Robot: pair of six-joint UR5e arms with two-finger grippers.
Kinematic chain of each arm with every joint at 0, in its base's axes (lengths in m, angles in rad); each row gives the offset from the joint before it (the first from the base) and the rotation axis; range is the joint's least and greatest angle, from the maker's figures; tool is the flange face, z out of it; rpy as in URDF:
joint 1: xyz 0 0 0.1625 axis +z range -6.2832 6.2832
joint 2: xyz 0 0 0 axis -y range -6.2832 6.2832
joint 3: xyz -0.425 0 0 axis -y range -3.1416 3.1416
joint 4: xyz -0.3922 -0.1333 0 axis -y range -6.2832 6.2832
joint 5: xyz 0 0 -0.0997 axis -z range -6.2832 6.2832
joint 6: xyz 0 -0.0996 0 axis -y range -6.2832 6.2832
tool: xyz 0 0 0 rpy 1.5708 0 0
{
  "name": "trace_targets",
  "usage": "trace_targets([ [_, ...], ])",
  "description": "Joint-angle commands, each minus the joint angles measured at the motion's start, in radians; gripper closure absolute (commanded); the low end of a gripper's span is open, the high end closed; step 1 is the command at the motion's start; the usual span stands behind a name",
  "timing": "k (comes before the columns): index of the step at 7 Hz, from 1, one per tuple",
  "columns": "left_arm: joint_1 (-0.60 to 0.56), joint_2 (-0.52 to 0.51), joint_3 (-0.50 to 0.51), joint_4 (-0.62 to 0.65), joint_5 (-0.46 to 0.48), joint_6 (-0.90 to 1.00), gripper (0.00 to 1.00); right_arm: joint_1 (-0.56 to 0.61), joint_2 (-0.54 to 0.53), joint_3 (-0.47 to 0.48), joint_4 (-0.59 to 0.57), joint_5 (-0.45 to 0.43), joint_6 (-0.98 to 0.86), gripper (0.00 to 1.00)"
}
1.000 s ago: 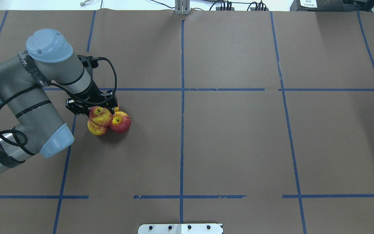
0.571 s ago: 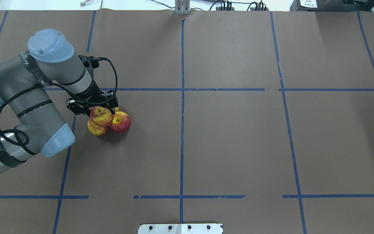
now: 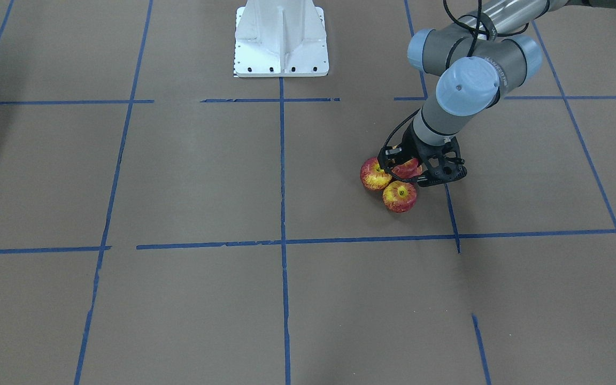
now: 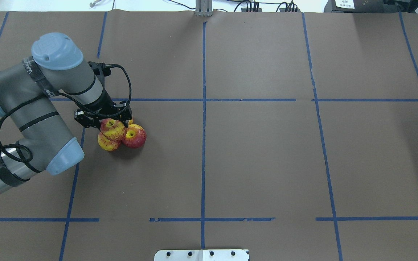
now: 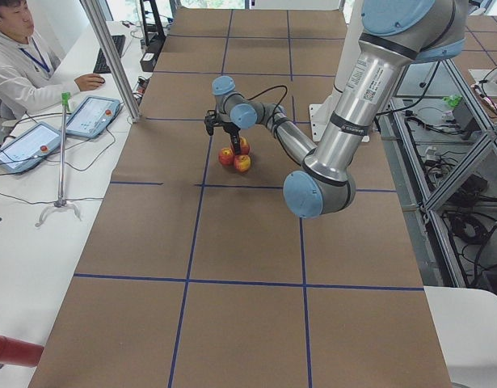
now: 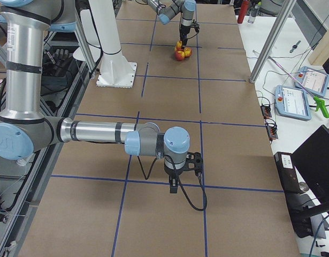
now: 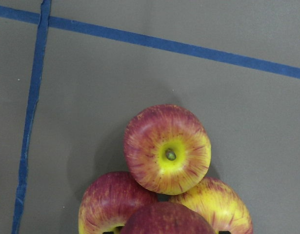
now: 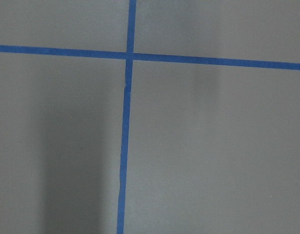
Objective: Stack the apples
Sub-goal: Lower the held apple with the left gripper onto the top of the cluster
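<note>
Left gripper (image 4: 109, 122) is seen apparently clamped on the top apple (image 4: 113, 130), held over three base apples (image 7: 167, 148) bunched in contact on the table (image 4: 267, 163). In the wrist view the base apples are found at 12, roughly 10 and roughly 2 o'clock of the held one, so the hollow between them is judged to lie nearly underneath. Right gripper (image 6: 175, 184) is parked well apart; it is empty, but whether it is open or closed cannot be told.
</note>
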Motion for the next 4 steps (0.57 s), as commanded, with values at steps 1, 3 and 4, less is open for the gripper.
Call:
trace_targets([
  [1, 0.000, -0.004, 0.004, 0.000, 0.002, 0.002, 0.94, 0.000, 0.000, 0.000, 0.000, 0.000, 0.000, 0.00],
  [3, -0.002, -0.012, 0.018, 0.000, 0.002, 0.002, 0.56, 0.000, 0.000, 0.000, 0.000, 0.000, 0.000, 0.00],
  [4, -0.002, -0.012, 0.018, 0.000, 0.002, 0.002, 0.31, 0.000, 0.000, 0.000, 0.000, 0.000, 0.000, 0.00],
])
